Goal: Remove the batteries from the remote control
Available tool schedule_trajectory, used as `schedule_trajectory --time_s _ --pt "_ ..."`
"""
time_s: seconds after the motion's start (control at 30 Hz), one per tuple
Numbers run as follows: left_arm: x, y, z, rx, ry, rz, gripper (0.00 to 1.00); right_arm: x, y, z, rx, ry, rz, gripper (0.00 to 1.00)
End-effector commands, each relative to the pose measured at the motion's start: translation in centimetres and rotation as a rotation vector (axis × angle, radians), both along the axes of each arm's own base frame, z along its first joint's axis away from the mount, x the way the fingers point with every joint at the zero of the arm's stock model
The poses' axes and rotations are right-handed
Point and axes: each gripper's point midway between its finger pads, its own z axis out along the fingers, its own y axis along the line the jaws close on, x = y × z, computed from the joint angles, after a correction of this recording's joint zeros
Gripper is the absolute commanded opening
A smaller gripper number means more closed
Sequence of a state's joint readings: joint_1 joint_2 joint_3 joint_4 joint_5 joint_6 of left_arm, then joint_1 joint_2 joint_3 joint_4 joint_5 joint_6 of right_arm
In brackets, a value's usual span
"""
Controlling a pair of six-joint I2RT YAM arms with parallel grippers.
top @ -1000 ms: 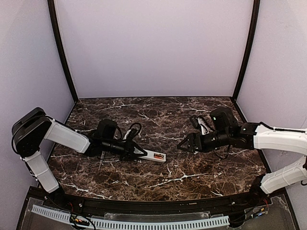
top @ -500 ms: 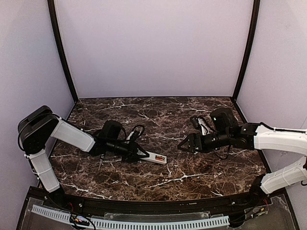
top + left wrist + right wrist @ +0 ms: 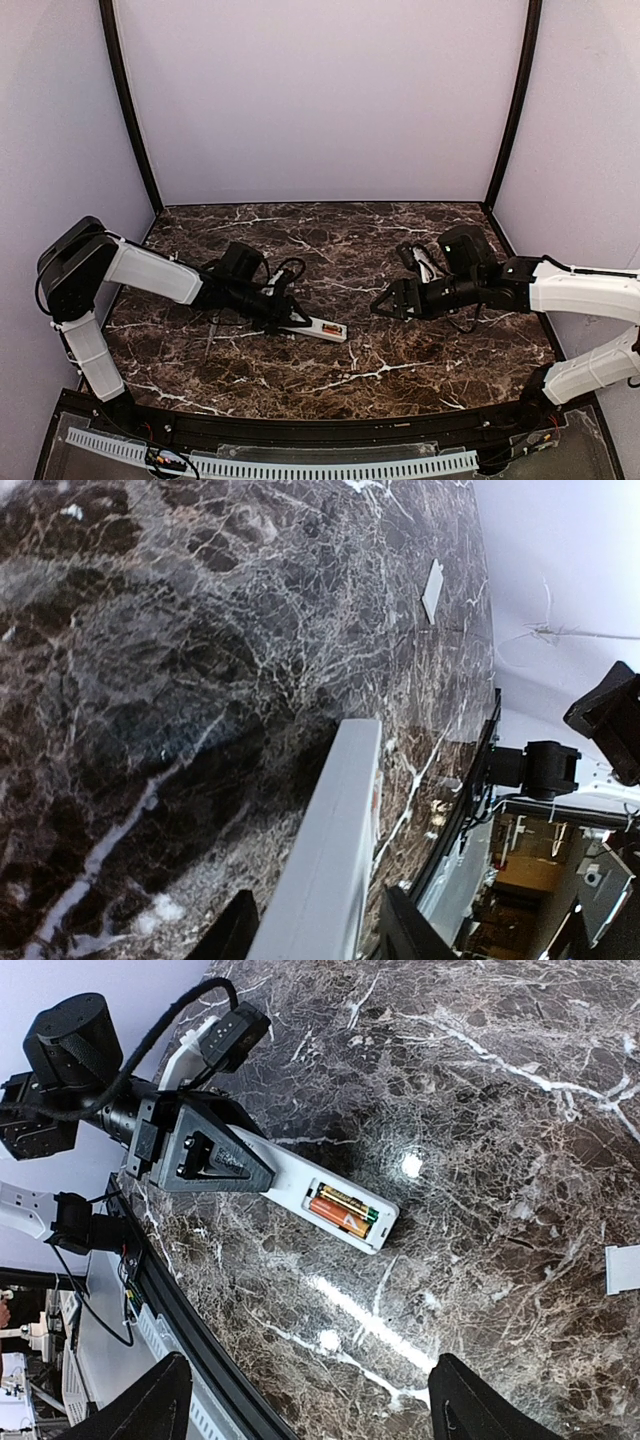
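Note:
The white remote control (image 3: pixel 318 326) lies on the marble with its back up and its battery recess uncovered. Two orange-copper batteries (image 3: pixel 342 1210) sit side by side in that recess, near the remote's right end (image 3: pixel 329 327). My left gripper (image 3: pixel 288 317) straddles the remote's left end. In the left wrist view the remote (image 3: pixel 335 840) runs between the fingers (image 3: pixel 238 935), and a thin gap shows at the right finger, so the jaws are open around it. My right gripper (image 3: pixel 384 303) hangs wide open and empty, to the right of the remote (image 3: pixel 310 1420).
A small flat white cover piece (image 3: pixel 622 1268) lies on the marble to the right, also visible far off in the left wrist view (image 3: pixel 433 590). A thin grey stick (image 3: pixel 211 338) lies under the left arm. The table's black front rail (image 3: pixel 320 432) runs close by.
My left arm has stretched further right along the remote, and its jaws have loosened from the remote. The remote has hardly shifted. The right arm has stayed put.

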State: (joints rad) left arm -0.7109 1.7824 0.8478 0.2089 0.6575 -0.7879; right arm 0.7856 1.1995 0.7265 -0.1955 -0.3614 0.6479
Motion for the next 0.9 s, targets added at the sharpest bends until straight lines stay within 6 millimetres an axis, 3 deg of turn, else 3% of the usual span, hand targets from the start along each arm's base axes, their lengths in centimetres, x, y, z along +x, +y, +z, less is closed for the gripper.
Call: schedule_trajectory --time_s 0.0,0.27,0.87 --pt "0.3 0.8 -0.4 0.100 -0.042 -0.030 0.46 -0.2 -0.2 0.6 -0.002 -0.022 0.000 0.81" --pt "0.9 2.6 -1.0 0.269 -0.086 -0.051 0.56 -0.2 -0.3 0.6 -0.004 -0.024 0.001 0.81" --pt "2.1 6.2 -0.7 0.481 -0.201 -0.032 0.58 -0.4 -0.6 0.2 -0.014 -0.020 -0.002 0.82"
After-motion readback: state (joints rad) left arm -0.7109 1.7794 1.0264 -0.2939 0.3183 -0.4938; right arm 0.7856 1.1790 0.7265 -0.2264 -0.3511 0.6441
